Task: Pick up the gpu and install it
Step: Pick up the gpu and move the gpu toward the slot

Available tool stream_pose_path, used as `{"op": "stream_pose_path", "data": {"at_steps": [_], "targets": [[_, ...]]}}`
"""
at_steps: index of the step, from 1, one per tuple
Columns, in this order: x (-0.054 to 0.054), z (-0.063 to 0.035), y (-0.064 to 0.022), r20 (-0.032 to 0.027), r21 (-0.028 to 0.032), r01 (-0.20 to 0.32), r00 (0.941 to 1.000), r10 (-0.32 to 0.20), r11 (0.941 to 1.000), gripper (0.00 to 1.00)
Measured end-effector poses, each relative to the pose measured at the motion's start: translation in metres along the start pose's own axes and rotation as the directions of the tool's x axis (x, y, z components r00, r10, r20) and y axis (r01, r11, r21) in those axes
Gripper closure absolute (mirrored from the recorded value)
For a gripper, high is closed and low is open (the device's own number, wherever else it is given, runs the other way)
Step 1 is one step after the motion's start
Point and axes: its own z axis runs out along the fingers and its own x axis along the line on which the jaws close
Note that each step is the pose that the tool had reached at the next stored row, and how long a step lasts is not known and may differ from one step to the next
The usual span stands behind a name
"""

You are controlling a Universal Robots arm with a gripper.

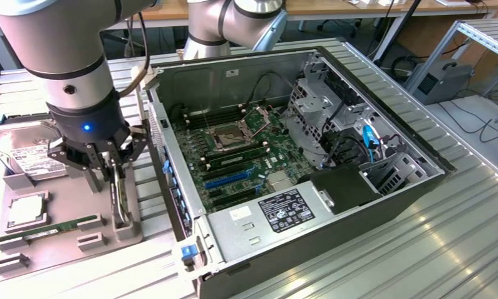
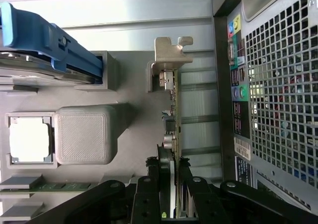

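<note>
The gpu (image 1: 121, 202) stands on edge in a slot of the grey holder tray (image 1: 66, 246), at the exterior view's left, just outside the open computer case (image 1: 357, 187). In the wrist view the gpu (image 2: 172, 110) is a thin dark card seen edge-on, with its silvery end bracket (image 2: 171, 50) at the far end. My gripper (image 1: 106, 184) comes down from above, and its black fingers (image 2: 149, 184) press against both faces of the card's near end. So the gripper (image 2: 170, 177) is shut on the gpu. The card's lower edge still appears to sit in the holder.
On the tray lie a silver hard drive (image 1: 25, 149), a CPU (image 1: 25, 212) and a green memory stick (image 1: 50, 229). The case lies open with its motherboard (image 1: 232, 156) and blue expansion slots (image 1: 228, 177) facing up. Its perforated rear wall (image 2: 278, 95) stands close beside the card.
</note>
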Motion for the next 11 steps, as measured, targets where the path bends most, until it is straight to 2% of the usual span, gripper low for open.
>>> {"op": "stream_pose_path", "data": {"at_steps": [11], "targets": [[-0.0001,-0.0047,0.0001,0.0001,-0.0001,0.000,1.0000,0.000,1.0000,0.73]]}}
